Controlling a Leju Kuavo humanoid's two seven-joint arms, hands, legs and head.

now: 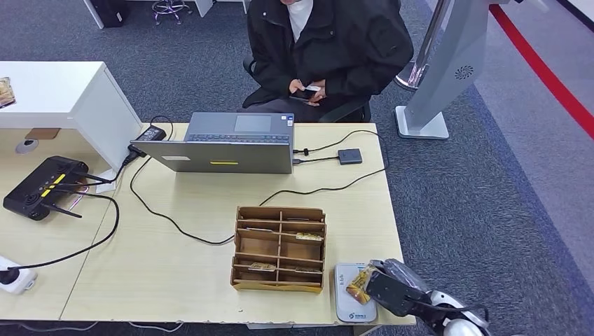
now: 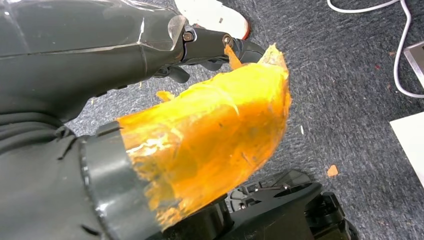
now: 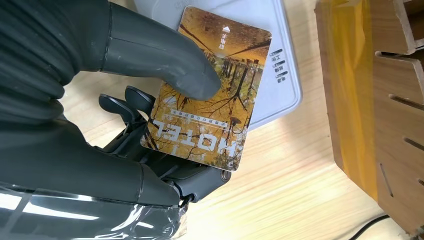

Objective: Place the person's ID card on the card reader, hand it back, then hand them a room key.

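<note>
Thumb and fingers of my right hand (image 3: pixel 125 135) pinch a card (image 3: pixel 210 115), holding it over the white card reader (image 1: pixel 348 308) at the lower right of the head view, beside the wooden organizer (image 1: pixel 279 248). I judge this to be the reading step; next I must lay the card flat on the reader. The card is glossy, printed with golden autumn trees and the word HOTEL. The person (image 1: pixel 326 42) sits at the top centre, behind the laptop (image 1: pixel 224 143). My left hand (image 2: pixel 150 125), taped orange, hangs over the carpet; I cannot tell its grip.
</note>
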